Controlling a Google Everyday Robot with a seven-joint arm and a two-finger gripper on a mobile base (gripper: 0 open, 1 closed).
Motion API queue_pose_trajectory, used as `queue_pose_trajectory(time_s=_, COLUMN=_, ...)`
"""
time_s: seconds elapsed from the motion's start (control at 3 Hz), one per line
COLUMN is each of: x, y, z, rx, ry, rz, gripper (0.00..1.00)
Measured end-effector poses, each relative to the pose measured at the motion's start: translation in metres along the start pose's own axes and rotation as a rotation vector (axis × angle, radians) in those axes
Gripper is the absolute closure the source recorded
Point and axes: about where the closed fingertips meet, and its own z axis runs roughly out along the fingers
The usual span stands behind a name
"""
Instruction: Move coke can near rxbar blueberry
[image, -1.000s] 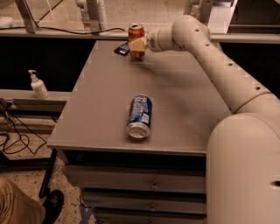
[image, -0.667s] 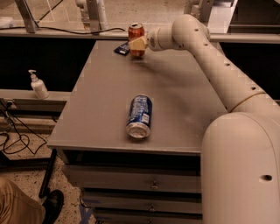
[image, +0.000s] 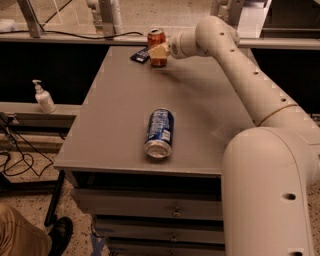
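Observation:
The coke can (image: 156, 40), red with a silver top, stands upright at the far end of the grey table (image: 120, 115). My gripper (image: 159, 51) reaches in from the right and is opening at the coke can, with a pale finger (image: 158, 50) across its front. The rxbar blueberry (image: 139, 55), a small flat dark wrapper, lies on the table just left of the can, very close to it.
A blue and white can (image: 159, 132) lies on its side near the table's front edge. A soap dispenser (image: 44, 97) stands on a shelf to the left. My arm (image: 240, 75) spans the table's right side. Drawers (image: 150, 215) sit under the table.

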Motion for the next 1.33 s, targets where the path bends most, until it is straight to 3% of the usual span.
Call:
queue_pose_trajectory(time_s=0.67, x=0.0078, y=-0.0027, z=0.0069, rx=0.004, ry=0.034, rz=0.008, gripper=0.13)
queue_pose_trajectory(time_s=1.0, x=0.0088, y=-0.0032, z=0.0073, rx=0.004, ry=0.044, rz=0.010, gripper=0.00)
queue_pose_trajectory(time_s=1.33, x=0.0089, y=-0.0033, z=0.0071, rx=0.004, ry=0.044, rz=0.010, gripper=0.00)
